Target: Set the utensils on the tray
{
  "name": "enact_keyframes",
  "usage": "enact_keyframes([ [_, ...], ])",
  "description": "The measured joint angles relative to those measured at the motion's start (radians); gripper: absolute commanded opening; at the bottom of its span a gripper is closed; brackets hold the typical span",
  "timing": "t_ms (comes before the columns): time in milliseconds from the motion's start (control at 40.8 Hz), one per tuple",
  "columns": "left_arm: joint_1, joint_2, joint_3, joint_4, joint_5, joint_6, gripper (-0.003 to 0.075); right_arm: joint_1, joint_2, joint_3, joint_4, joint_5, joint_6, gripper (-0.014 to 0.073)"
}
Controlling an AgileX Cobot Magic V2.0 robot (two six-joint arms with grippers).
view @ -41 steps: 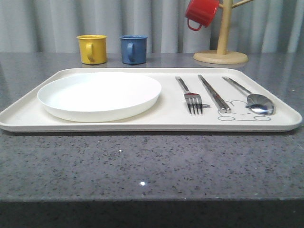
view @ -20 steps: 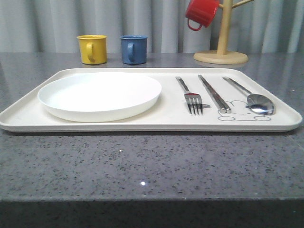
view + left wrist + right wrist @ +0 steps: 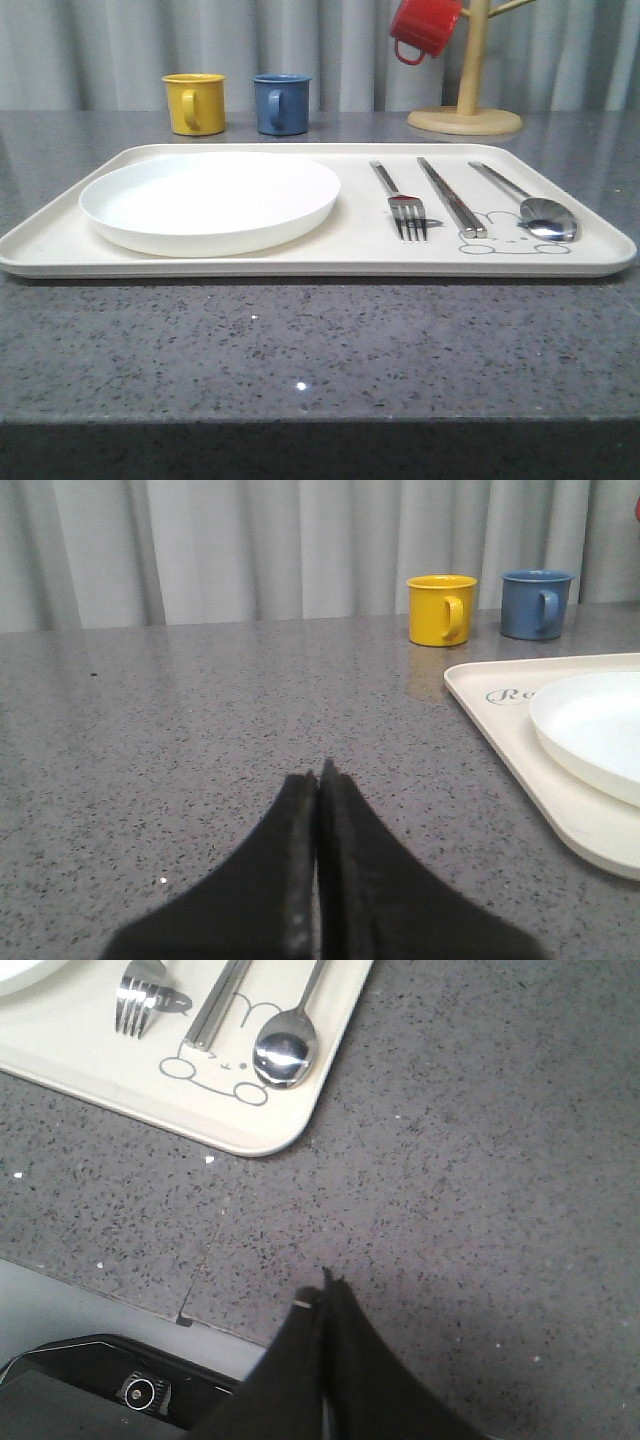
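Note:
The cream tray [image 3: 60, 245] lies across the grey counter. On its right half rest the silver utensils side by side: a fork [image 3: 403, 207], a pair of chopsticks [image 3: 451, 197] and a spoon [image 3: 532, 208], near the rabbit drawing. The right wrist view shows the fork [image 3: 140, 998], chopsticks [image 3: 215, 1005] and spoon [image 3: 286, 1045] on the tray's corner [image 3: 255, 1140]. My right gripper [image 3: 325, 1285] is shut and empty over bare counter, well off the tray. My left gripper [image 3: 319, 777] is shut and empty above the counter, beside the tray's left end [image 3: 520, 770].
A round white plate [image 3: 210, 200] fills the tray's left half. A yellow mug [image 3: 193, 102] and a blue mug [image 3: 280, 103] stand behind the tray. A wooden mug tree [image 3: 466, 95] with a red mug [image 3: 423, 27] stands at the back right. The counter's front edge [image 3: 150, 1305] lies near my right gripper.

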Motion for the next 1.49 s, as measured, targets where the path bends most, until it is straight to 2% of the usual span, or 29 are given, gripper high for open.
enact_keyframes([
  [515, 0.0, 0.0, 0.0, 0.0, 0.0, 0.0, -0.0018, -0.015, -0.032, 0.03, -0.017, -0.031, 0.0, -0.0069],
  [662, 0.0, 0.0, 0.0, 0.0, 0.0, 0.0, -0.0018, -0.107, -0.148, 0.18, -0.041, -0.227, 0.0, -0.0069],
  [956, 0.0, 0.0, 0.0, -0.001, 0.0, 0.0, -0.0018, -0.266, -0.527, 0.654, -0.045, -0.784, 0.0, -0.0069],
  [1078, 0.0, 0.0, 0.0, -0.001, 0.0, 0.0, -0.0018, -0.285, -0.616, 0.771, -0.046, -0.896, 0.0, -0.0069],
  [1225, 0.0, 0.0, 0.0, -0.001, -0.001, 0.0, -0.0018, -0.285, -0.631, 0.849, -0.046, -1.014, 0.0, -0.0069],
  [1495, 0.0, 0.0, 0.0, -0.001, -0.001, 0.0, -0.0018, -0.285, -0.631, 0.851, -0.041, -1.052, 0.002, -0.0069],
])
